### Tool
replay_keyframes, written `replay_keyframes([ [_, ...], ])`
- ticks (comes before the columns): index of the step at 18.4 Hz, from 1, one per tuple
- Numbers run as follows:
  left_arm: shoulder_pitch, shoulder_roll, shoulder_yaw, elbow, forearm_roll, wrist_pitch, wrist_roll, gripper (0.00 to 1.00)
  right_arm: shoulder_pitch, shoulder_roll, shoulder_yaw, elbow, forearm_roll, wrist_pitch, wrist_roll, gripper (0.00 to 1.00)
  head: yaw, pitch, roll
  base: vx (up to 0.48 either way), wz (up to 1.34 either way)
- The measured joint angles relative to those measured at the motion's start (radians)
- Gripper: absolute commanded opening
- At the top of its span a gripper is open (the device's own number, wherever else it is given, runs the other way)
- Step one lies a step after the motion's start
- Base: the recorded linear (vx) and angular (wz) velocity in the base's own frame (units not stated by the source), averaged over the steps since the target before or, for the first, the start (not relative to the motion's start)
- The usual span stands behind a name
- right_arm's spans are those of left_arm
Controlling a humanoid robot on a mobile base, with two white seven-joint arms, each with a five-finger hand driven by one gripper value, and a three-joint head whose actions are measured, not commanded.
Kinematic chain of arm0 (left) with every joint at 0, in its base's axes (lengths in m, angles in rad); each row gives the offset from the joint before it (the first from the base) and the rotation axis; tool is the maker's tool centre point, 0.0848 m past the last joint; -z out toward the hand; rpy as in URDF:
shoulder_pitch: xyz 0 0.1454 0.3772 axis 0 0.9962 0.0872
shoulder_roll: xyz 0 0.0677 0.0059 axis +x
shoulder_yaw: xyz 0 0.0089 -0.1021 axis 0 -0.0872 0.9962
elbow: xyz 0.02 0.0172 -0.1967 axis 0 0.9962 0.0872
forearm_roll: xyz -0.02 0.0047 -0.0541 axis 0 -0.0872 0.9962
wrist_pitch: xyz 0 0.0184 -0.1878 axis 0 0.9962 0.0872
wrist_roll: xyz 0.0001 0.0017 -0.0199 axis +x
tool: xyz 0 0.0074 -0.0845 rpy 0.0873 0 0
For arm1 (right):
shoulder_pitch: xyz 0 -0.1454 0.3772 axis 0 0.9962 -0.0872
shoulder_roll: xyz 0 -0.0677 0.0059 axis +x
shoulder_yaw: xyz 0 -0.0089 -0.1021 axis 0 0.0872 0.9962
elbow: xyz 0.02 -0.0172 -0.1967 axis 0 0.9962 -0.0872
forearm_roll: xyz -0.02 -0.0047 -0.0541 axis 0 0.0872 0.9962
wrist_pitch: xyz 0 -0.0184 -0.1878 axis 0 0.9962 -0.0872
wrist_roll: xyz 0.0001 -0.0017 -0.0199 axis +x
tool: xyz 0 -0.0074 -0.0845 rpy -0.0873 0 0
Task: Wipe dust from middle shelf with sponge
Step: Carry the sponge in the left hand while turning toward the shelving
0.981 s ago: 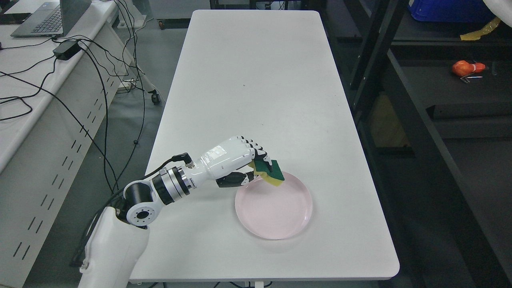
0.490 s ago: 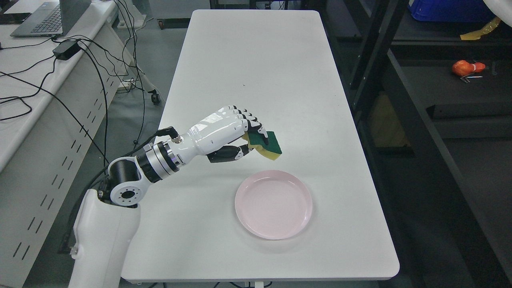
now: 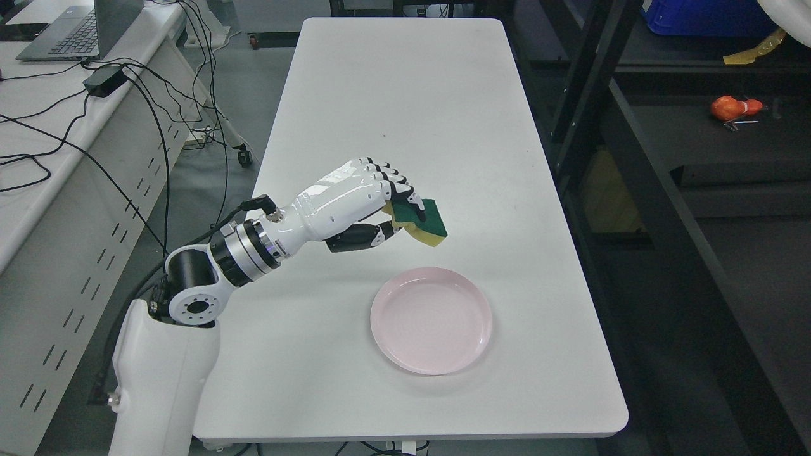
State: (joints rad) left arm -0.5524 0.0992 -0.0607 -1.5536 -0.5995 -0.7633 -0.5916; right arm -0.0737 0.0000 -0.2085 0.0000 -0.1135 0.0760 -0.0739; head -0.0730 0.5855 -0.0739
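My left hand [image 3: 396, 212] is raised above the white table [image 3: 405, 107], its fingers curled around a sponge [image 3: 428, 223] with a green top and a yellow underside. The sponge sticks out to the right of the hand, tilted, and hangs in the air above and to the left of a pink plate [image 3: 431, 320]. The plate lies on the table with nothing on it. A dark metal shelf rack [image 3: 640, 158] stands along the table's right side. My right arm does not show.
On the rack lie an orange-red object [image 3: 733, 107], a blue bin [image 3: 703, 16] and a yellow strip [image 3: 751, 50]. At the left stands a white desk [image 3: 38, 171] with a laptop [image 3: 76, 28], a power brick [image 3: 104, 79] and several hanging cables.
My left hand has lifted the sponge from in the air above the plate's far rim and carried it up and slightly left. The whole picture has shifted a little, so the camera moved.
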Motion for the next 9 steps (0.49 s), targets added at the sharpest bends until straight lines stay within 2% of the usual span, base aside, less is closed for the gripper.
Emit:
replay_keyframes([
  [9, 0.022, -0.027, -0.009, -0.011, -0.005, 0.008, -0.001, 0.0, 0.0, 0.0, 0.0, 0.0, 0.0, 0.0, 0.0, 1.0, 0.0, 0.0, 0.0, -0.078, -0.2],
])
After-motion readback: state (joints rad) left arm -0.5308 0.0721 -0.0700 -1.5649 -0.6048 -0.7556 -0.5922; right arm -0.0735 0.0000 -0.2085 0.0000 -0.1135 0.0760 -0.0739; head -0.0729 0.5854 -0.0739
